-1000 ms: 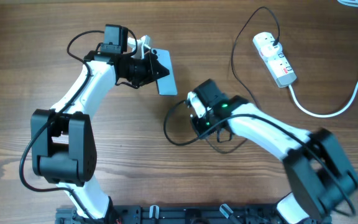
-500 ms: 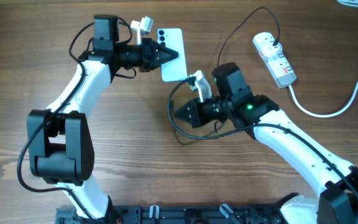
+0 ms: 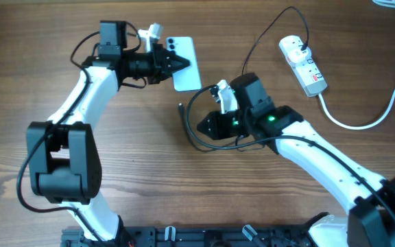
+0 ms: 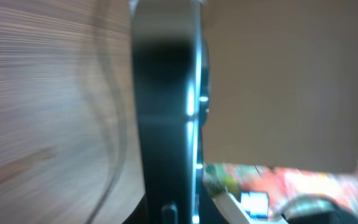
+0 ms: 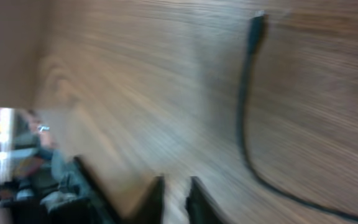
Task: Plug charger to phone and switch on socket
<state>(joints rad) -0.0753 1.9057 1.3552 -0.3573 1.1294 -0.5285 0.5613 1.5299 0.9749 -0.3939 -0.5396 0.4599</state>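
Item 1, the phone (image 3: pixel 186 65): a slim flat rectangle, pale smooth back turned up, small dark lenses near its far corner. I have it raised off the worktop (image 3: pixel 136 158) in the left pincer (image 3: pixel 172 64), which is clenched on one long edge. My left wrist camera shows it only as a dark blurred slab edge-on. I judge it is held aloft so that its port end stays reachable for the plug.

Item 2, the charger (image 5: pixel 242 124): a thin, limp black cable lying in a loose loop on the wood in front of the right arm. Its plug tip (image 5: pixel 257 22) rests flat on the grain, apart from the phone.

Item 3, right pincer (image 5: pixel 174 186): two dark fingers parted a little, with nothing between them as far as the blur allows. It has risen beside the loop. My guess is that it is placed to take the cable near the tip.

Item 4, the socket (image 3: pixel 304 65): a small white oblong of hard plastic with red marks, far right, with the black cable entering its far end. A thick white cord (image 3: pixel 362 116) trails off. Neither arm is near it.
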